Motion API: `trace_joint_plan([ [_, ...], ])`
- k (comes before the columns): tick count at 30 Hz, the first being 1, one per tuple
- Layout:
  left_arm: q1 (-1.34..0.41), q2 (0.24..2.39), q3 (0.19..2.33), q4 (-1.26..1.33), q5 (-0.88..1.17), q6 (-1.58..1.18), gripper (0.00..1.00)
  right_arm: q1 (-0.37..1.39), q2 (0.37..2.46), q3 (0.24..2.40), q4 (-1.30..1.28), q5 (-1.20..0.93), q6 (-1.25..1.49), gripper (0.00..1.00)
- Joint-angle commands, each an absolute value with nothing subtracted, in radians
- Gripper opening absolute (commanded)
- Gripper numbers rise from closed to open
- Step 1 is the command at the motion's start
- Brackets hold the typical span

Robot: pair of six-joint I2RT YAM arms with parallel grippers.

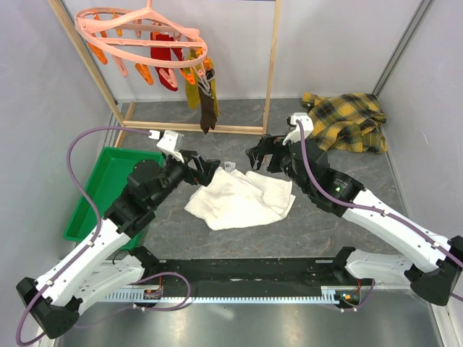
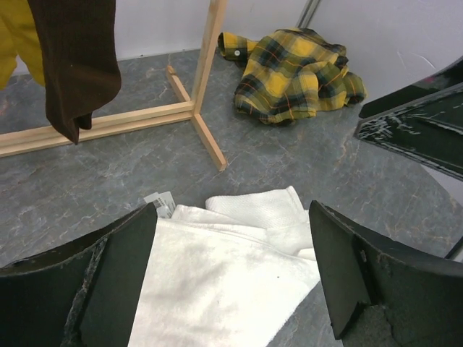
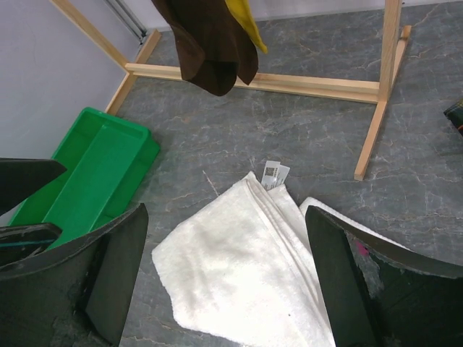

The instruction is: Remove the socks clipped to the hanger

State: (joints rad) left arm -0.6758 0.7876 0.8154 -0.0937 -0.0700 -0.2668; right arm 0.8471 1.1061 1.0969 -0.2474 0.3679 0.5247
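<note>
Both arms' jaws spread wide, nothing held: left gripper (image 1: 207,172) & right gripper (image 1: 255,157) face each other high above white towel (image 1: 239,201). Red, mustard & dk brown socks (image 1: 205,97) hang clipped to pink hanger (image 1: 137,32) on wooden rack (image 1: 271,72), well apart from both.

left gripper (image 2: 233,238): fingers spread wide, nothing between them
white towel (image 2: 224,282): crumpled on the floor under the gap, tag (image 2: 160,202) at its far corner
brown sock (image 2: 76,65): hangs top left, mustard sock (image 2: 13,43) beside it
plaid shirt (image 2: 293,72): heaped beyond the wooden frame (image 2: 206,79)
</note>
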Motion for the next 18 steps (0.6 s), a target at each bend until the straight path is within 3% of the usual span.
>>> trace_joint_plan([
  [1,-0.677,0.81,0.805,-0.037,-0.159,-0.238,0.91,0.848,1.068,1.108,-0.219,0.39,0.525,0.98],
  [7,-0.676,0.9,0.838,-0.008,-0.472,-0.345,0.88,0.848,1.009,1.062,-0.183,0.37,0.52,0.98],
  [12,-0.672,1.005,0.785,0.303,-0.517,-0.304,0.9,0.848,0.96,1.006,-0.086,0.127,0.383,0.98],
  [18,-0.638,1.235,0.9,0.413,-0.515,-0.222,0.87,0.85,0.928,1.009,-0.095,0.147,0.354,0.98],
])
